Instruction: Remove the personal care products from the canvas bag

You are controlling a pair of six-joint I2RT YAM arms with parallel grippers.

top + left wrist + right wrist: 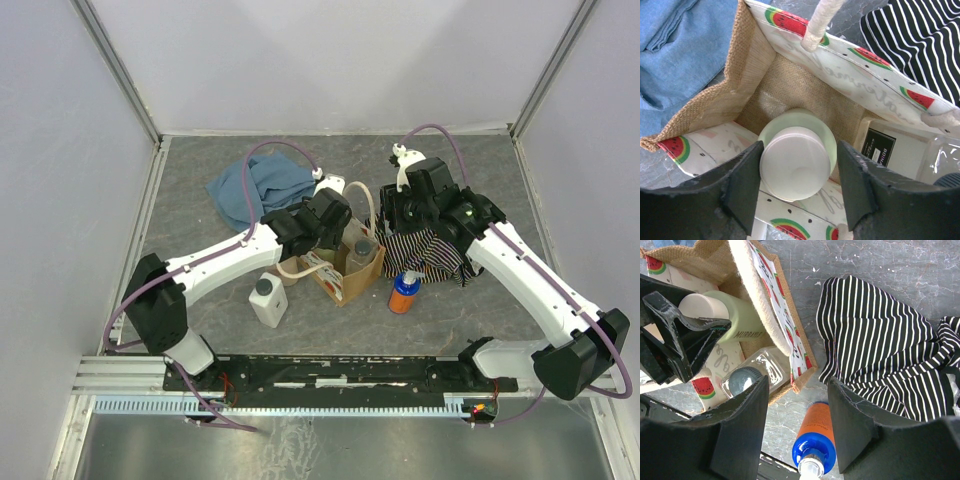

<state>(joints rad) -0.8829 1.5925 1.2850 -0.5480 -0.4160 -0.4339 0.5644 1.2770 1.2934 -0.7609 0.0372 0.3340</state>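
Note:
The canvas bag (pixel 350 281) stands open at mid-table, its burlap wall (pixel 747 65) and watermelon-print side (pixel 791 337) showing. My left gripper (pixel 342 232) is open inside its mouth (pixel 799 152), one finger on each side of the cream cap of the beige bottle (pixel 796 162), which also shows in the right wrist view (pixel 737 315). A clear squarish bottle (pixel 892 150) with a grey cap (pixel 742 380) stands beside it in the bag. My right gripper (pixel 400 215) is open and empty (pixel 797 385) above the blue-and-orange bottle (pixel 404 292), which stands on the table (pixel 817 432).
A white squarish bottle with a grey cap (pixel 268 300) stands on the table left of the bag. A blue cloth (pixel 255 190) lies behind the left arm. A black-and-white striped cloth (pixel 440 255) lies right of the bag under the right arm (pixel 885 350).

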